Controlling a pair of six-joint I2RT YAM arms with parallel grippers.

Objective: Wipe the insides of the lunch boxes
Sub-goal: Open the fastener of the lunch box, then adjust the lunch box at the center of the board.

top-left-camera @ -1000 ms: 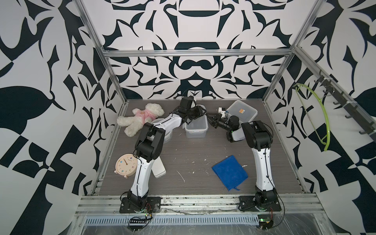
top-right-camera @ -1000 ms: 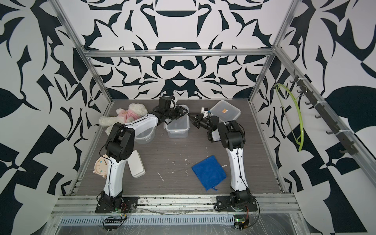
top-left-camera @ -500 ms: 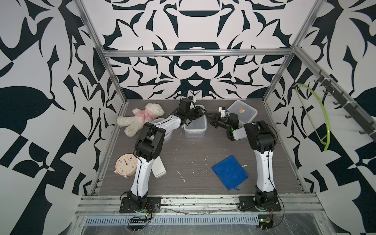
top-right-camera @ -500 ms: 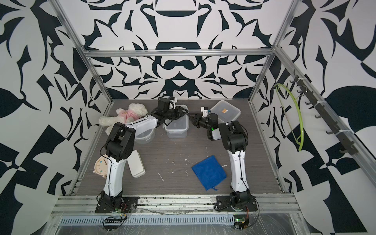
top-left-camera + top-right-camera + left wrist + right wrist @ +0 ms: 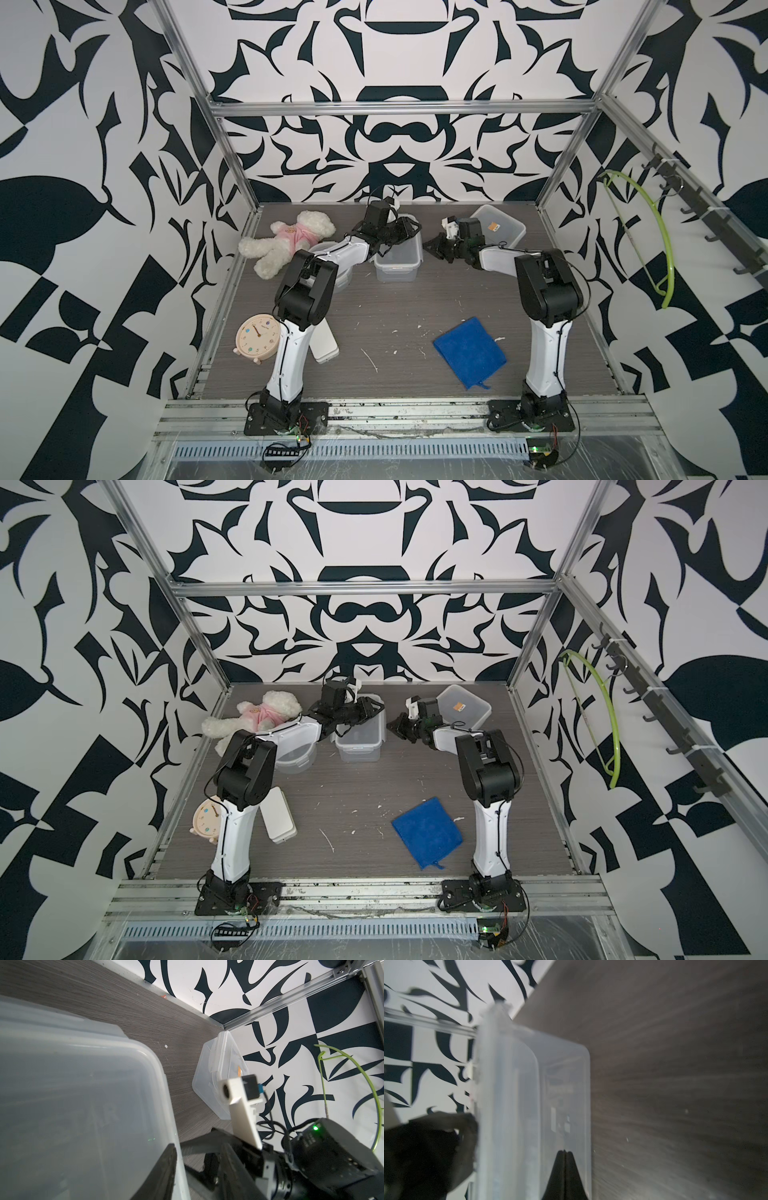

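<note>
Lunch box [image 5: 397, 266] between low outstretched arms; right fingers [image 5: 557, 1178] pressed together beside it, left fingers [image 5: 164, 1169] at its rim, grip unclear.

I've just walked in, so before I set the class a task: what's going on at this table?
Two robot arms are busy at the middle lunch box, near the back of the table. The left gripper seems to grip its rim. The right gripper, shut and empty, points at the box's side. The blue cloth lies untouched at the front, so no wiping is under way yet.
</note>
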